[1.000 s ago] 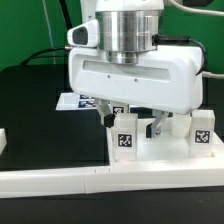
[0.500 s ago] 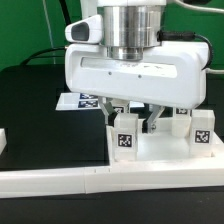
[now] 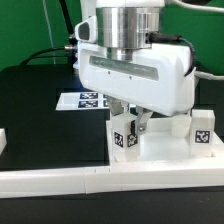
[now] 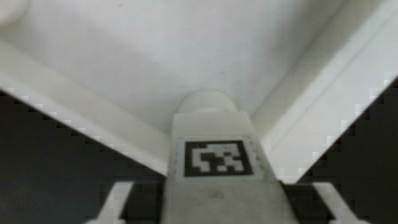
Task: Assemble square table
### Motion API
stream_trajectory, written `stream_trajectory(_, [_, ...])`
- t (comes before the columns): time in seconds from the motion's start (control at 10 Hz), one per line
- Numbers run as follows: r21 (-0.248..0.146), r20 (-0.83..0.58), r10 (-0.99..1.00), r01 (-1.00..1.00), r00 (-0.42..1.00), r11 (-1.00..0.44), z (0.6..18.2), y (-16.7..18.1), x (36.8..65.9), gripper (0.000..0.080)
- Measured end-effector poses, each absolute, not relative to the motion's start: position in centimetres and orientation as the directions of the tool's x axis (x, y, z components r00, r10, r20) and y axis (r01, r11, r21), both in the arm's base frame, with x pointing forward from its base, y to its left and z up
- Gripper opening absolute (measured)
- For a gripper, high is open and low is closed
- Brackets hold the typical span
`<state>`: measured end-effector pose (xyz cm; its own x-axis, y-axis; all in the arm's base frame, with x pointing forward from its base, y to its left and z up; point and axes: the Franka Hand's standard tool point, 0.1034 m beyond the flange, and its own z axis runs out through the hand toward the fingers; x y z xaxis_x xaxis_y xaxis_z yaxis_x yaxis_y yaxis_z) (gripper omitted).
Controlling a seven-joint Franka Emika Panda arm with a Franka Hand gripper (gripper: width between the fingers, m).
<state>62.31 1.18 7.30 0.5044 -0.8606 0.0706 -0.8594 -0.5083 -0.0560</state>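
1. My gripper [image 3: 135, 125] hangs over the table top [image 3: 160, 150]; a leg [image 3: 124, 135] stands upright between my jaws, its long axis vertical, tag facing the exterior camera.
2. My jaws look pinched on that leg; the wrist view shows the leg [image 4: 217, 140] centred between the fingers [image 4: 125, 205], rounded end pointing at an inside corner of the table top [image 4: 160, 60].
3. A second leg [image 3: 203, 128] stands on the table top, toward the exterior view's right.
4. Materials: matte white plastic, hard, smooth; raised rim; printed tags.
5. Judgement: the next move turns on twisting the leg to screw it into the corner.
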Motion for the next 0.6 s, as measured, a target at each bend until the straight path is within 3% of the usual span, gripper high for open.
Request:
stream_trajectory(0.4, [-0.041, 0.005, -0.996, -0.995, 0.092, -0.092, 7.41, 0.83, 62.49, 0.0290])
stream_trajectory(0.6, [-0.038, -0.057, -0.976, -0.976, -0.212, 0.214, 7.27, 0.68, 62.67, 0.0290])
